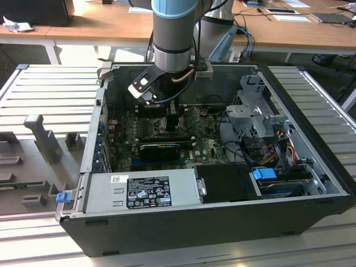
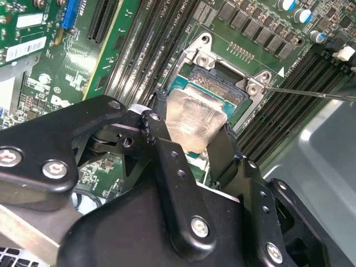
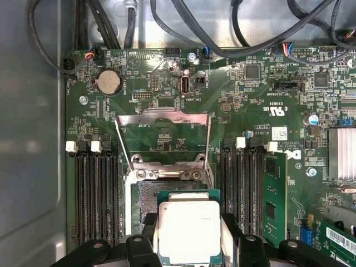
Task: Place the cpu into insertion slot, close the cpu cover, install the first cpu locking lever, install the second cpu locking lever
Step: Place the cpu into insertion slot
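**CPU HELD OVER OPEN SOCKET: FIRST STEP UNDER WAY, THREE NOT BEGUN**

**Progress, listed near to far**

- The cpu (image 3: 189,232), a silver-topped square chip on a green base, is carried by the gripper (image 3: 189,221) low over the motherboard (image 3: 250,100), inside the open computer case (image 1: 222,222).
- The chip is seen just beside and partly over the insertion slot (image 3: 146,201), and part of the dark pin field is left uncovered next to it. It is judged not yet seated. Whether an edge already touches the socket cannot be told.
- The cpu cover (image 3: 162,117), a thin metal frame with a square window, is stood up on its hinge beyond the socket. Closing it is outstanding.
- A thin metal rod (image 2: 311,93) is seen running clear of the socket corner and is judged to be a locking lever, unlatched. Both lever steps are counted as not done.
- Further off, black memory slots (image 3: 97,194) are ranged on either side of the socket, and a coin cell (image 3: 108,82) is mounted near the board's far edge.

**Jaws**

- The jaws are closed to the chip's width, with nothing else between them.
- In the second wrist view the fingers (image 2: 158,125) are pressed against opposite edges of the cpu, and its metal top is left exposed between them.
- No contact with the cover or the rod is seen.
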Action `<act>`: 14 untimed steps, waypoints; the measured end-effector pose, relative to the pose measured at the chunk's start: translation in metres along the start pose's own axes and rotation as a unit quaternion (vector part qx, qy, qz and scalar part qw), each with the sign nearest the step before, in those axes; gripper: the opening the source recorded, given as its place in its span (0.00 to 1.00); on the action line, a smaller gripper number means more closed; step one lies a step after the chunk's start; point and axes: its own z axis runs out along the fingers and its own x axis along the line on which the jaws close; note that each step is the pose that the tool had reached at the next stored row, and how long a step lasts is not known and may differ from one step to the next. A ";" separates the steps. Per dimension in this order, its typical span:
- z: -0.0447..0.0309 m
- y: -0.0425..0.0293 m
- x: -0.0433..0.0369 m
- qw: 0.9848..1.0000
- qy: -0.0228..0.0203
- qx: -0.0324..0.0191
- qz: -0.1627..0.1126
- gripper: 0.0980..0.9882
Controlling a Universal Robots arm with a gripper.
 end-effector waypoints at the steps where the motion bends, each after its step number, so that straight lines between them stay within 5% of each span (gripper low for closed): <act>1: 0.0008 -0.0004 0.0007 1.000 0.000 0.000 0.000 0.49; 14: 0.0168 -0.0025 0.0113 1.000 0.000 0.000 0.008 0.49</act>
